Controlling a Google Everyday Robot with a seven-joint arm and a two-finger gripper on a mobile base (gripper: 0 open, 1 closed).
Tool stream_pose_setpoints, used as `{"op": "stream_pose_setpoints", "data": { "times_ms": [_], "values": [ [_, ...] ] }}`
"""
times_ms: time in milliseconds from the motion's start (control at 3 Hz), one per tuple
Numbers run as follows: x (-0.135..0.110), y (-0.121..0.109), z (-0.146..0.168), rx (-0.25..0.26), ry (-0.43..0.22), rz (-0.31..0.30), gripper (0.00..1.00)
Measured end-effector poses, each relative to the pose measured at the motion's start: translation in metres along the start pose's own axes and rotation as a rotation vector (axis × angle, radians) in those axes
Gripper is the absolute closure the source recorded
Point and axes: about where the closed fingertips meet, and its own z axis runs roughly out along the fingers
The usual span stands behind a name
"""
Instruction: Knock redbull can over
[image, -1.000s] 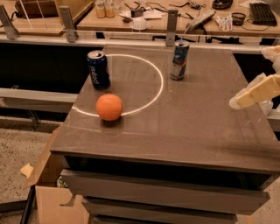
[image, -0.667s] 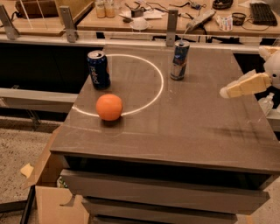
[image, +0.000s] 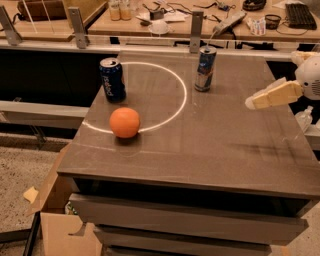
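The redbull can (image: 205, 69) is slim, blue and silver, and stands upright at the back of the grey table (image: 210, 150), right of centre. My gripper (image: 256, 101) comes in from the right edge, cream-coloured, hovering above the table to the right of the can and somewhat nearer the front. A clear gap separates it from the can.
A wider dark-blue can (image: 112, 80) stands upright at the back left. An orange (image: 124, 122) lies in front of it. A white circle line is painted on the table top. A cluttered wooden bench (image: 165, 20) runs behind. A cardboard box (image: 57, 230) sits on the floor at left.
My gripper has moved left and up toward the back of the table, closer to the redbull can. The cans and the orange have not moved.
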Motion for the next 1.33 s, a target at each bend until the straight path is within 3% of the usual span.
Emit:
{"op": "stream_pose_setpoints", "data": {
  "times_ms": [667,1333],
  "values": [
    [-0.011,-0.01,0.051,0.006,-0.182,0.08,0.0],
    [-0.025,-0.005,0.118,-0.038,-0.281,0.11,0.0]
  ]
}}
